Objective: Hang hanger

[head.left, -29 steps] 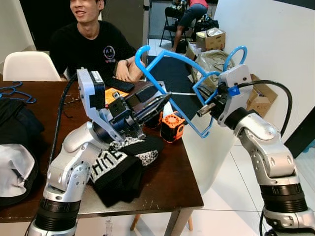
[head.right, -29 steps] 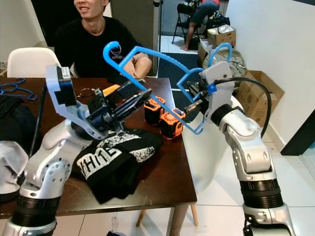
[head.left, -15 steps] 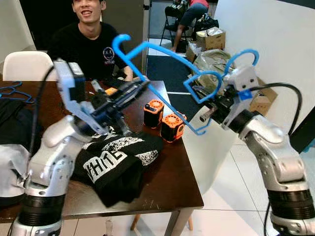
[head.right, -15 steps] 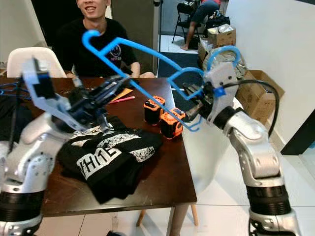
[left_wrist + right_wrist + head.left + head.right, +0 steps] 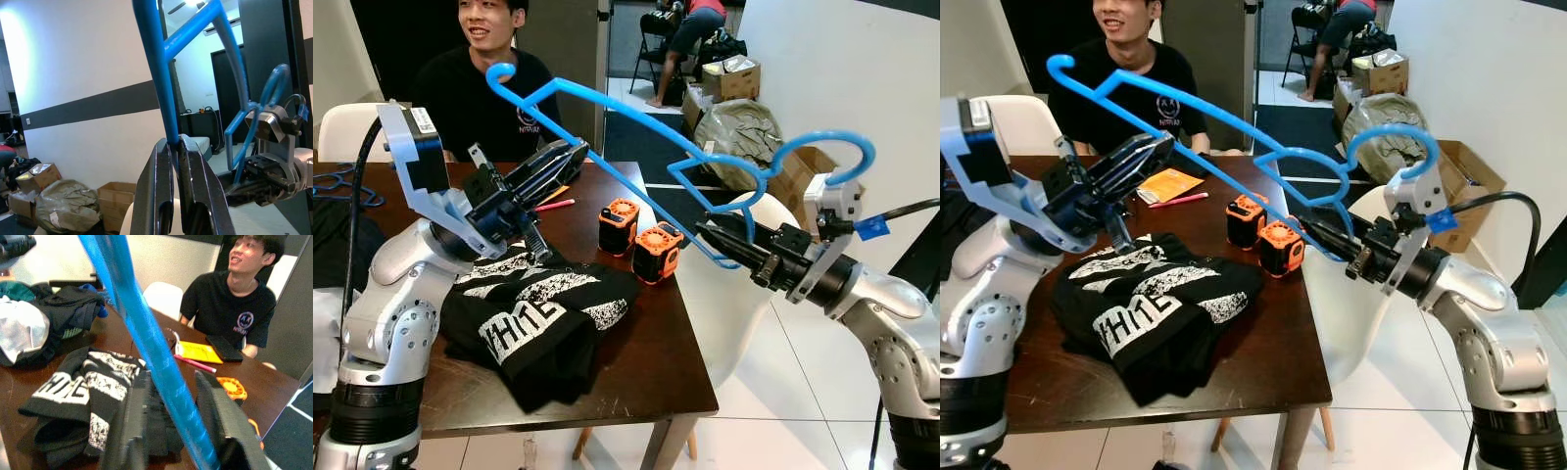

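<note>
In the left eye view the blue hanger (image 5: 636, 117) slants from upper left to right of centre above the bench (image 5: 646, 352), its long axis between both tools. Left wrist view: the left tool (image 5: 175, 147) pinches its bar. Right wrist view: the right tool (image 5: 171, 382) stands spread around it.

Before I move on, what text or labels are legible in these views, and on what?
"WHITE", partly creased, large white letters on the black shirt on the table.
Round logo with small lettering on the person's black T-shirt: too blurred to read.
White sticker on the left arm's wrist camera housing: too small to read.
Yellow paper: nothing legible.
</note>
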Controlling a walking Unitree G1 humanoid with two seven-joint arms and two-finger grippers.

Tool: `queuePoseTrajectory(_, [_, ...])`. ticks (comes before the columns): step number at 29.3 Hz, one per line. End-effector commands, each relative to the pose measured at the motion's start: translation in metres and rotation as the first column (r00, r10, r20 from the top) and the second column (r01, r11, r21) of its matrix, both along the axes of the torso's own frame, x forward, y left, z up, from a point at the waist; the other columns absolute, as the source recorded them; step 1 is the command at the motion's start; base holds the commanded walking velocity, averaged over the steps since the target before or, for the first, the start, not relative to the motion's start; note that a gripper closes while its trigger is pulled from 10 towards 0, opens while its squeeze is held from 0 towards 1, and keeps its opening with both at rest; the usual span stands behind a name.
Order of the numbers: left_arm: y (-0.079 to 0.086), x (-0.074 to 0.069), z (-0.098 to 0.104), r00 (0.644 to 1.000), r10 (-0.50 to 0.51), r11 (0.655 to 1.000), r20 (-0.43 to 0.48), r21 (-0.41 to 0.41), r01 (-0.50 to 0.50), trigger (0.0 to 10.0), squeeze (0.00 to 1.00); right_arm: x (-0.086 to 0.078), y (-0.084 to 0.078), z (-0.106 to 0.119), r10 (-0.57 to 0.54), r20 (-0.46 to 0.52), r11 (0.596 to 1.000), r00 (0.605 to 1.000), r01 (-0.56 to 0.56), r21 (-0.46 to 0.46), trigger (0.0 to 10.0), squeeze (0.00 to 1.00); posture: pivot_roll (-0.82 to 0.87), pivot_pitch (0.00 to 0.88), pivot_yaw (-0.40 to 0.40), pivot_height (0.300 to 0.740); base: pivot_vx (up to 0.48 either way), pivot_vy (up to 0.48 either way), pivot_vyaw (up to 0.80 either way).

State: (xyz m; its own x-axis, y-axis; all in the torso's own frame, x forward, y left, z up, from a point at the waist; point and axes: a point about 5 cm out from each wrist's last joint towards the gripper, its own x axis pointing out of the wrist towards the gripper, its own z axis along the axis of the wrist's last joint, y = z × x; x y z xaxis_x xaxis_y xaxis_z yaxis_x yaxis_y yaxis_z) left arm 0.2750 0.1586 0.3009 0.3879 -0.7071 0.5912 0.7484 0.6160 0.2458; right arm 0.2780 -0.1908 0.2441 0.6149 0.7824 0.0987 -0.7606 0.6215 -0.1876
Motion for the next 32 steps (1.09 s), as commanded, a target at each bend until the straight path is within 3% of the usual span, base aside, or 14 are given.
queuePoseTrajectory(1, [0.006,0.000,0.004,0.999,0.035,0.999,0.013,-0.020,-0.035,0.0,0.00,-0.005,-0.002,-0.003,0.017,-0.009,0.999,1.000,-0.017,-0.028,10.0,0.82,-0.02,0.000,-0.035,0.740,0.000,0.000,0.00])
queuePoseTrajectory(2, [0.006,0.000,0.004,0.999,0.035,0.999,0.013,-0.020,-0.035,0.0,0.00,-0.005,-0.002,-0.003,0.017,-0.009,0.999,1.000,-0.017,-0.028,10.0,0.82,-0.02,0.000,-0.035,0.740,0.000,0.000,0.00])
queuePoseTrajectory(3, [0.006,-0.001,0.004,1.000,0.018,1.000,0.013,-0.017,-0.017,0.0,0.00,-0.013,-0.003,-0.002,0.099,-0.028,0.995,0.995,-0.098,0.026,10.0,0.00,-0.02,0.000,-0.035,0.740,0.000,0.000,0.00])
queuePoseTrajectory(4, [0.006,-0.001,0.004,1.000,0.018,1.000,0.013,-0.017,-0.017,0.0,0.00,-0.013,-0.003,-0.002,0.099,-0.028,0.995,0.995,-0.098,0.026,10.0,0.00,-0.02,0.000,-0.035,0.740,0.000,0.000,0.00])
queuePoseTrajectory(7, [0.006,-0.002,0.005,1.000,-0.010,1.000,0.007,-0.013,0.010,0.0,0.00,-0.028,-0.005,0.010,0.240,0.016,0.954,0.971,-0.239,0.183,10.0,0.00,-0.01,0.000,-0.028,0.740,0.000,0.000,0.00])
queuePoseTrajectory(8, [0.006,-0.002,0.005,1.000,-0.010,1.000,0.007,-0.013,0.010,0.0,0.00,-0.028,-0.005,0.010,0.240,0.016,0.954,0.971,-0.239,0.183,10.0,0.00,-0.01,0.000,-0.028,0.740,0.000,0.000,0.00])
queuePoseTrajectory(10, [0.007,-0.003,0.004,1.000,-0.023,1.000,-0.002,-0.014,0.023,0.0,0.00,-0.036,-0.008,0.026,0.319,0.124,0.872,0.940,-0.342,0.349,10.0,0.00,-0.01,0.000,-0.026,0.740,0.000,0.000,0.00])
queuePoseTrajectory(11, [0.007,-0.003,0.004,1.000,-0.023,1.000,-0.002,-0.014,0.023,0.0,0.00,-0.036,-0.008,0.026,0.319,0.124,0.872,0.940,-0.342,0.349,10.0,0.00,-0.01,0.000,-0.026,0.740,0.000,0.000,0.00])
queuePoseTrajectory(13, [0.008,-0.002,0.003,1.000,-0.028,0.999,-0.011,-0.021,0.028,0.0,0.00,-0.040,-0.012,0.036,0.349,0.204,0.794,0.915,-0.404,0.454,10.0,0.00,-0.01,0.000,-0.026,0.740,0.000,0.000,0.00])
queuePoseTrajectory(15, [0.008,-0.002,0.003,1.000,-0.028,0.999,-0.011,-0.021,0.028,0.0,0.00,-0.040,-0.012,0.036,0.349,0.204,0.794,0.915,-0.404,0.454,10.0,0.00,-0.01,0.000,-0.026,0.740,0.000,0.000,0.00])
queuePoseTrajectory(18, [0.008,-0.002,0.002,0.999,-0.031,0.999,-0.017,-0.028,0.030,0.0,0.00,-0.041,-0.012,0.040,0.357,0.242,0.758,0.902,-0.431,0.489,10.0,0.00,-0.01,0.000,-0.025,0.740,0.000,0.000,0.00])
queuePoseTrajectory(24, [0.007,-0.001,0.001,0.999,-0.035,0.998,-0.024,-0.048,0.034,0.0,0.00,-0.043,-0.007,0.039,0.376,0.252,0.748,0.892,-0.452,0.486,10.0,0.00,-0.01,0.000,-0.020,0.740,0.000,0.000,0.00])
queuePoseTrajectory(29, [0.003,0.000,0.001,0.996,-0.080,0.991,-0.037,-0.107,0.076,0.0,0.00,-0.038,0.018,0.022,0.381,0.144,0.855,0.913,-0.407,0.321,10.0,0.00,-0.01,0.000,-0.019,0.740,0.000,0.000,0.00])
queuePoseTrajectory(32, [0.001,0.001,0.001,0.995,-0.088,0.989,-0.039,-0.120,0.083,0.0,0.00,-0.036,0.022,0.020,0.371,0.126,0.873,0.920,-0.392,0.290,10.0,0.00,-0.01,0.000,-0.019,0.740,0.000,0.000,0.00])
